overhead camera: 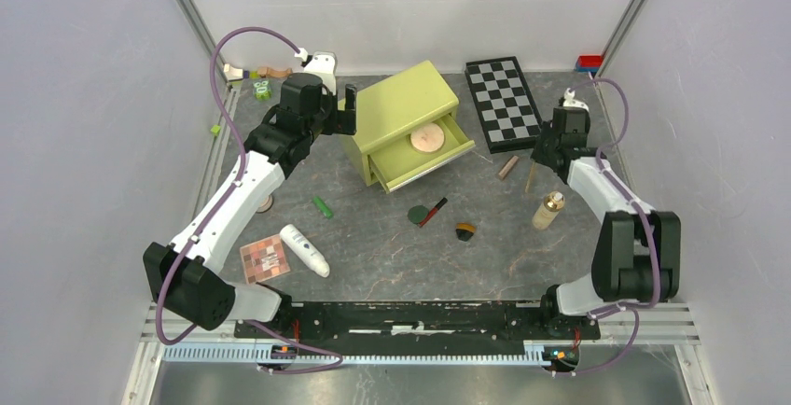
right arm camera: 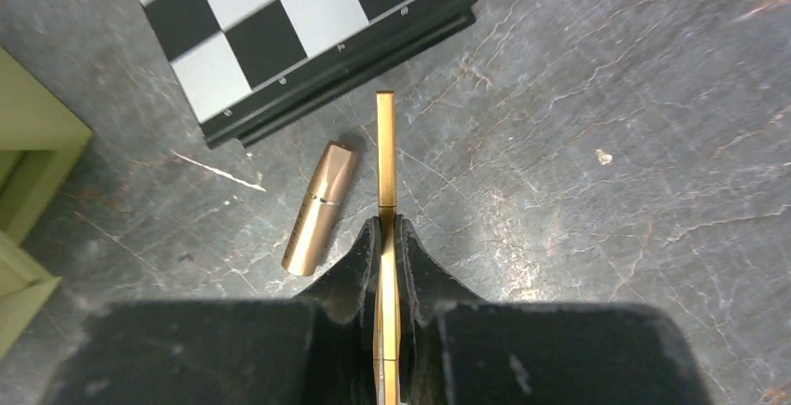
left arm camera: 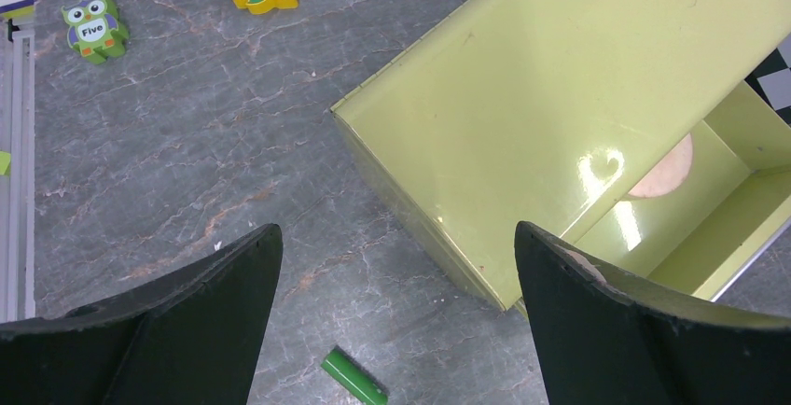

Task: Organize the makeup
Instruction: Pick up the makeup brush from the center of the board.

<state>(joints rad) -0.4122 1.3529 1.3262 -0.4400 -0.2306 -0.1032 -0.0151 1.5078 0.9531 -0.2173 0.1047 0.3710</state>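
Note:
My right gripper (right arm camera: 385, 223) is shut on a thin gold stick (right arm camera: 384, 144), which pokes out ahead of the fingers toward the checkerboard. A bronze tube (right arm camera: 320, 207) lies just left of it on the table. From above, the right gripper (overhead camera: 539, 158) is near the beige gold-capped bottle (overhead camera: 548, 210). My left gripper (left arm camera: 396, 237) hangs open and empty beside the green drawer box (left arm camera: 578, 97), over a small green stick (left arm camera: 354, 379). A round peach compact (overhead camera: 428, 139) lies in the open drawer. The white tube (overhead camera: 305, 249), eyeshadow palette (overhead camera: 264, 259), dark green disc (overhead camera: 418, 215) and red stick (overhead camera: 433, 211) lie on the table.
The checkerboard (overhead camera: 504, 102) lies at the back right, close to the right gripper. Owl toy blocks (left arm camera: 93, 27) sit at the back left. A small dark and orange piece (overhead camera: 465, 230) rests near the disc. White walls close in the table on three sides.

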